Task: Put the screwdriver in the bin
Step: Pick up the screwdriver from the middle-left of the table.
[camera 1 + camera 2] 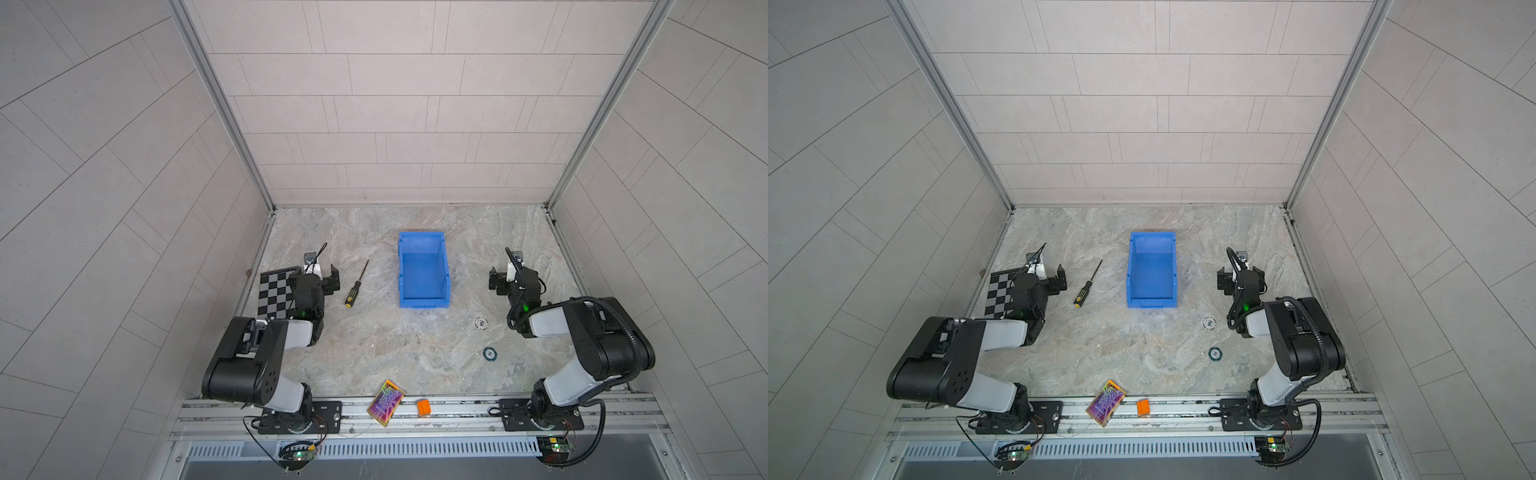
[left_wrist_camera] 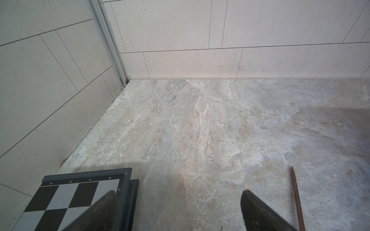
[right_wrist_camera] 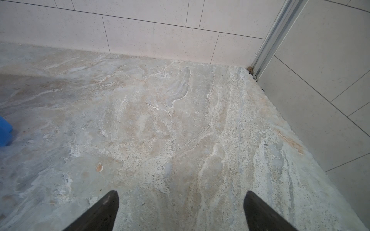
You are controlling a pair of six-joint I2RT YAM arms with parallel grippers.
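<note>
Marbled grey tabletop (image 1: 374, 353) boxed in by pale tiled walls, both arms reaching in from the near rail. Flat on it and untouched, the screwdriver (image 1: 357, 284), between the left tool (image 2: 179, 193) and the bin (image 1: 402, 266): just beside the former, clearly apart from the latter. Long axis roughly front to back, yellow butt end toward the arm bases, thin shaft (image 2: 296, 196) pointing at the rear wall and leaning slightly toward the bin. From the left wrist, only that shaft in sight, just outside the bin-side finger (image 2: 260, 212), so not yet between the jaws. Left tool spread wide and empty, its other finger above the chessboard (image 1: 272, 295). Right tool (image 3: 180, 193) likewise spread wide, grasping nothing, out beyond the far side of the bin. Bin upright, empty as far as visible, lower lip facing the bases. Left arm plainly nearer, so probably the one to pick: short sideways shift toward the bin, jaws across the handle, then down. Poker chips (image 1: 481, 322), colourful card box (image 1: 385, 402) and orange block (image 1: 424, 406) well clear of that path.
</note>
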